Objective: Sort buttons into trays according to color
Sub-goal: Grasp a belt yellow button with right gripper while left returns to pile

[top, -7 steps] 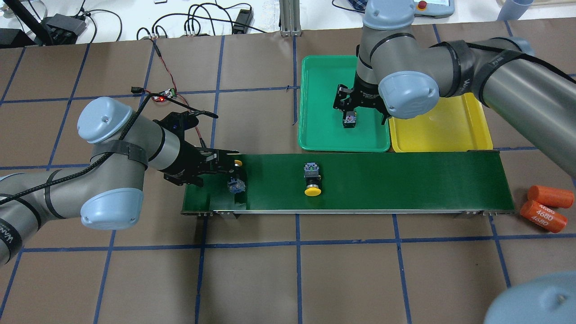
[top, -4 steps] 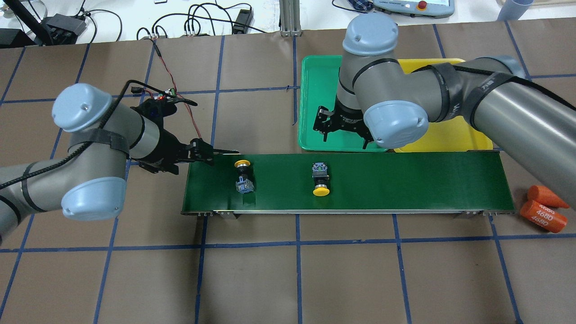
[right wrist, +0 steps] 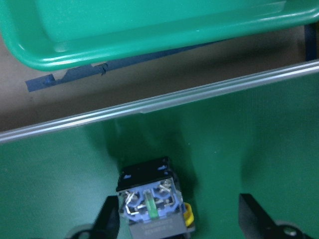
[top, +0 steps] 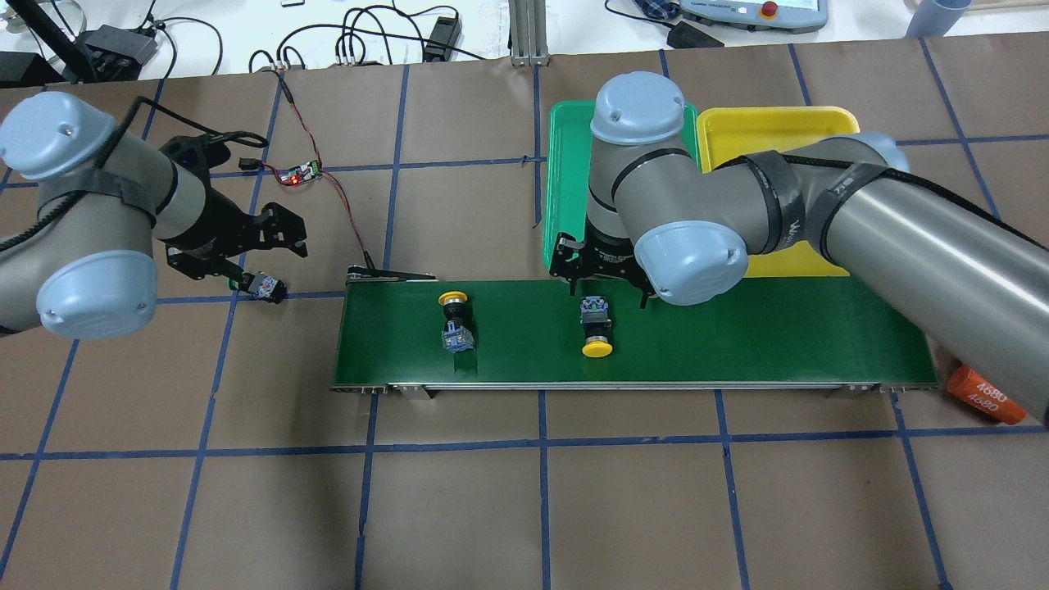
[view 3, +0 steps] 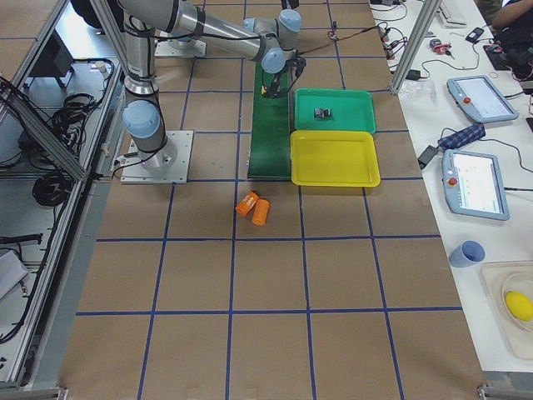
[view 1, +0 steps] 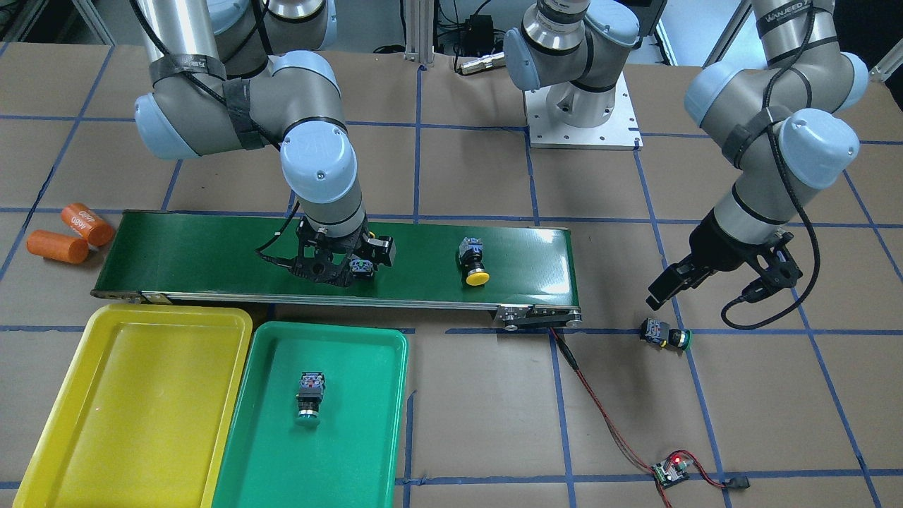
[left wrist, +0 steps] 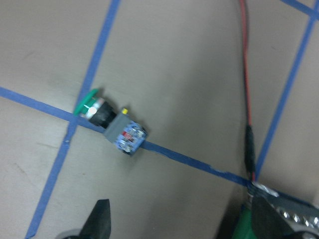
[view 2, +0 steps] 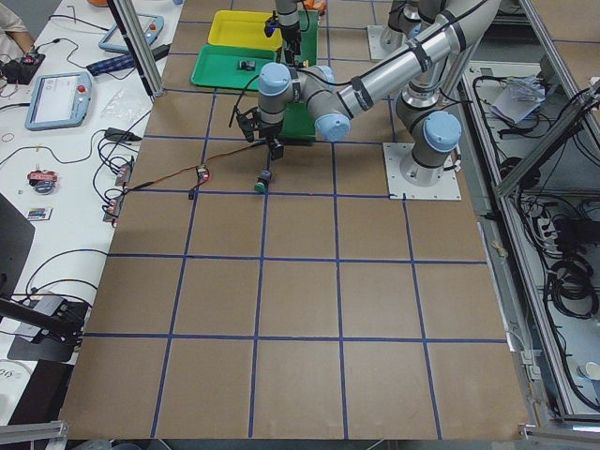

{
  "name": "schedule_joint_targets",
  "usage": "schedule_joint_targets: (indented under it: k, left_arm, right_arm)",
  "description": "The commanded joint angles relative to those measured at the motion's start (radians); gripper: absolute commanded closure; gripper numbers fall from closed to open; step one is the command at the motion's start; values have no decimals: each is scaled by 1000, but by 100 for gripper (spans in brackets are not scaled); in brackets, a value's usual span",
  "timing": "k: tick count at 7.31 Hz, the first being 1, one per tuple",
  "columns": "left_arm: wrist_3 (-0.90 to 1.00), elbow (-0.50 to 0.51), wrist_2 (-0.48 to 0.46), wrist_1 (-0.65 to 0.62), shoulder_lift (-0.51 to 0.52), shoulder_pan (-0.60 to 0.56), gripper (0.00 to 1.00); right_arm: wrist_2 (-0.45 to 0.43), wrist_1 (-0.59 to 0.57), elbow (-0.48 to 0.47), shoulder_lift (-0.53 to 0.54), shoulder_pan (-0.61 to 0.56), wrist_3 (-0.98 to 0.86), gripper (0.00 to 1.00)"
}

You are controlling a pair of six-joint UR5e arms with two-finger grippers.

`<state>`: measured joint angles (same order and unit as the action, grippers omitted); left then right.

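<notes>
My left gripper point(left wrist: 182, 221) hangs spread over 1 green button point(left wrist: 109, 122) on the paper point(left wrist: 174, 59), my right gripper point(right wrist: 182, 219) spread over 1 yellow button point(right wrist: 152, 204) on the belt point(right wrist: 249, 139), near the green tray point(right wrist: 124, 30).

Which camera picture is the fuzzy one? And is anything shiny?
Left wrist view: fuzzy all over, the green button and blue tape lines look smeared. Right wrist view: much sharper on the yellow button, seen from its back end, and light shines off the green tray rim. Front-facing view: clear.

Two yellow buttons point(top: 455, 319) point(top: 597, 329), two green buttons point(view 1: 310, 398) point(view 1: 665, 335), two trays point(view 1: 141, 395) point(view 1: 353, 430), two orange cylinders point(view 1: 56, 247) point(view 1: 88, 224), one conveyor point(view 1: 211, 254).
</notes>
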<state>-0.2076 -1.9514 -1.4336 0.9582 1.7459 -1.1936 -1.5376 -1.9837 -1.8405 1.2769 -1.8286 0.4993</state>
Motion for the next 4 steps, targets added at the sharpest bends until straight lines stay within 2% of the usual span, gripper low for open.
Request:
schedule_joint_targets:
  k: [1, 2, 4]
  left_arm:
    - [-275, -1, -28, -80, 75, 35, 0]
    - [-339, -10, -77, -111, 108, 35, 0]
    - [-471, -7, -77, -171, 167, 31, 0]
  right_arm:
    - [5, 9, -3, -1, 12, -15, 99]
    - [5, 6, -2, -1, 15, -31, 100]
    - [5, 9, 13, 11, 70, -33, 100]
